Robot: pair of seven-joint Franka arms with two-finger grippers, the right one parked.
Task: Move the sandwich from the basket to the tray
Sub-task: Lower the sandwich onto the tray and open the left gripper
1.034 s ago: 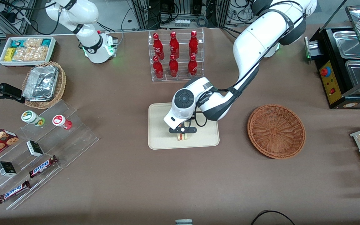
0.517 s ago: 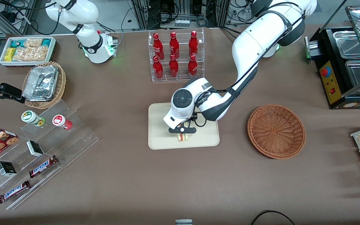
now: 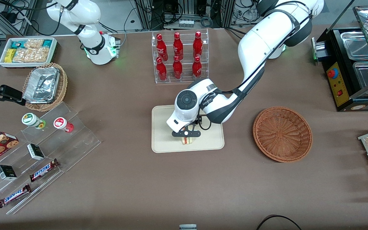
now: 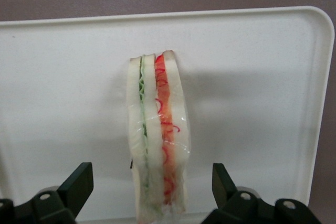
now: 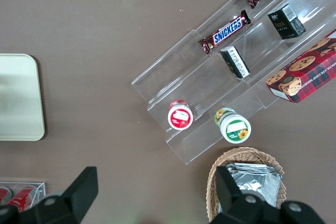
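The gripper [image 3: 186,136] is hovering directly over the tray [image 3: 161,140], above its middle. In the left wrist view its two fingers [image 4: 77,184] are standing wide apart, one on each side of the sandwich [image 4: 156,140], with clear gaps between each fingertip and the bread. The gripper is holding nothing.

The sandwich is resting on the tray, standing on edge with its cut side facing up toward the wrist camera. The green filling layer and the red-orange layer are running side by side between the pale bread slices. A clear film is wrapping the wedge. In the front view only a small part of the sandwich [image 3: 188,141] is showing, just below the gripper body.

The tray is lying flat on the brown table [image 3: 133,179], nearer the front camera than the bottle rack [image 3: 180,57]. The basket [image 3: 282,134] is sitting beside the tray, toward the working arm's end of the table, well apart from it. Its woven bowl is showing no contents.

The arm [image 3: 254,54] is reaching down from the table's rear edge, with its wrist bending over the tray.
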